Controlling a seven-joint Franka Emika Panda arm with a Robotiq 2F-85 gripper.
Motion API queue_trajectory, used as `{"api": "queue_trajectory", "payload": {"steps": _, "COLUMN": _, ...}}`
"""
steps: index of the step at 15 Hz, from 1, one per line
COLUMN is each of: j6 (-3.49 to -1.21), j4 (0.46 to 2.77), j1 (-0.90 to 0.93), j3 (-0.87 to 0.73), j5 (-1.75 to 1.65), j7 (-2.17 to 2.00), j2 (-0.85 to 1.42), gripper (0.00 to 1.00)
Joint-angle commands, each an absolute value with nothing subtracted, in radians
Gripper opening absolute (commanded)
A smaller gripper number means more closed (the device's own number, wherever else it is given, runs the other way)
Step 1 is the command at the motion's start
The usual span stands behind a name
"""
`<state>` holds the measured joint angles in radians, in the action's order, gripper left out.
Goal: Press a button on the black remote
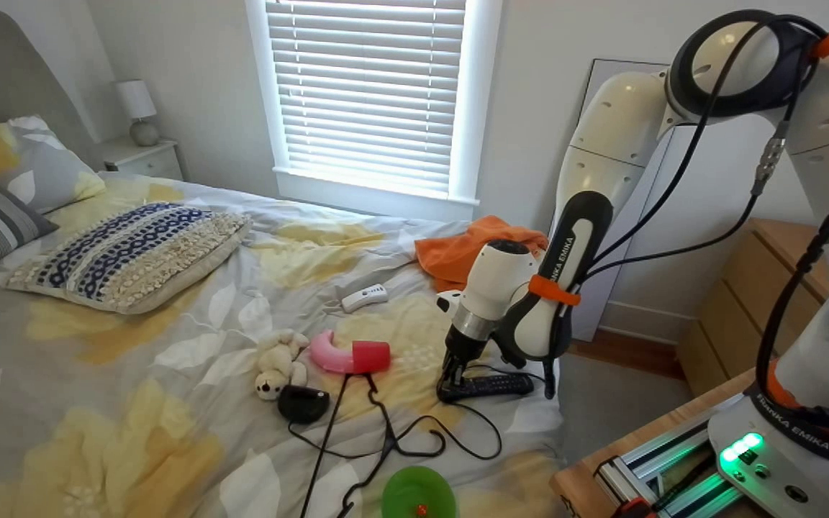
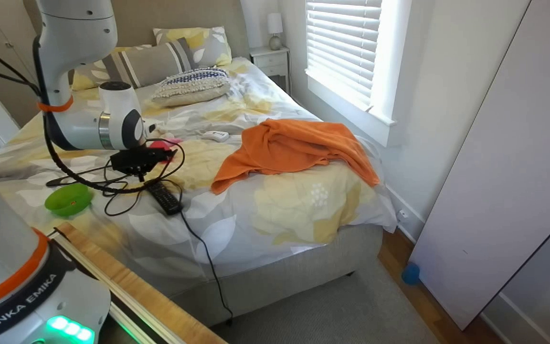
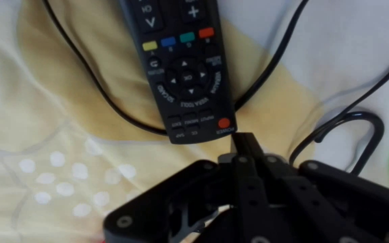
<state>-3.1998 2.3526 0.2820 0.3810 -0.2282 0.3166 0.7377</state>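
Near POWER button (image 3: 224,123) of black remote (image 3: 184,76): end effector (image 3: 244,137), closed.

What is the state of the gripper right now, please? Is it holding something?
Gripper: closed, fingers together, holding nothing; whether it touches the black remote cannot be told.

The claw (image 1: 447,393) points down at one end of the black remote (image 1: 498,385); whether they touch is unclear. Behind the claw lies an orange cloth (image 1: 454,255). As seen here, a stuffed toy (image 1: 275,362) and a hanger (image 1: 388,440) lie left of the claw, a green bowl (image 1: 404,489) in front of it.
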Motion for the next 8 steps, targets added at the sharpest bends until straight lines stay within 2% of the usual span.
{"api": "queue_trajectory", "payload": {"steps": 1, "j6": -3.22, "j4": 2.318, "j1": 0.316, "j3": 0.341, "j5": -0.259, "j7": 0.304, "j2": 0.775, "gripper": 0.0}}
{"api": "queue_trajectory", "payload": {"steps": 8, "j6": -3.215, "j4": 2.311, "j1": 0.345, "j3": 0.308, "j5": -0.257, "j7": 0.295, "j2": 0.773, "gripper": 0.0}}
